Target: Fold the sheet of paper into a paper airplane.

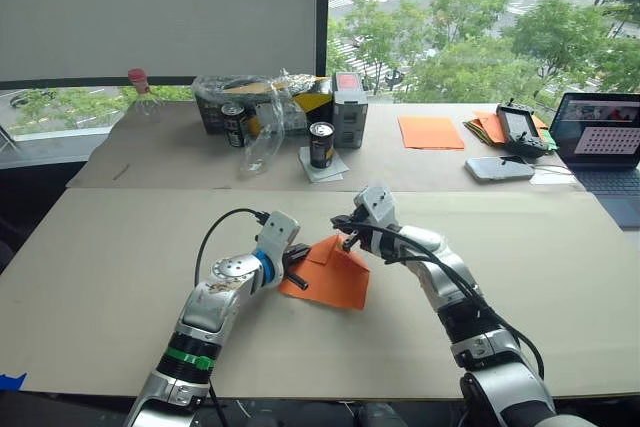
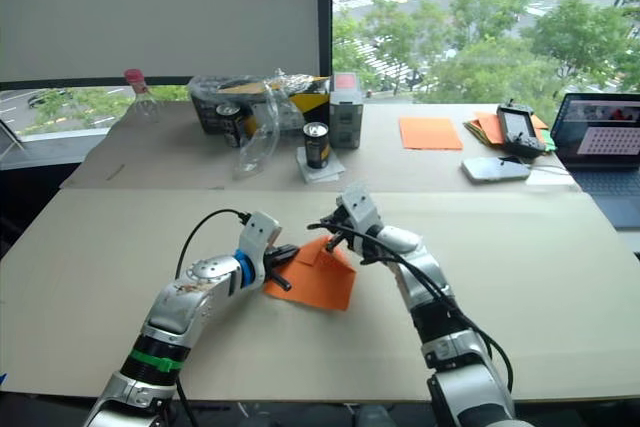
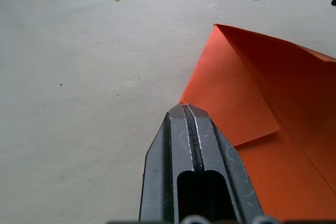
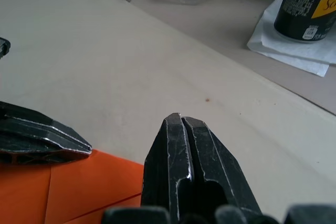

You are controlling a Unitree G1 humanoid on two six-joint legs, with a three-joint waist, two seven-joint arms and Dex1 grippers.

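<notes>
The sheet of paper (image 1: pixel 335 277) is bright orange and lies in the middle of the near table, partly folded, with a flap (image 3: pixel 231 108) laid over it. Its far corner stands up in a peak. My left gripper (image 1: pixel 298 269) is shut, and its fingertips (image 3: pixel 184 109) touch the paper's left edge. My right gripper (image 1: pixel 348 240) is shut too and sits at the raised far corner. I see no paper between its fingertips (image 4: pixel 181 120). The orange sheet (image 4: pixel 79 192) lies just beside and below them. The two grippers are close together.
On the far table stand two dark cans (image 1: pixel 321 144), a clear plastic bottle (image 1: pixel 262 142), a grey box (image 1: pixel 348 107) and a clear wrapped pack (image 1: pixel 250 97). To the right lie a smooth orange sheet (image 1: pixel 431 132), a pile of papers (image 1: pixel 488 127), a phone (image 1: pixel 498 168) and a laptop (image 1: pixel 605 142).
</notes>
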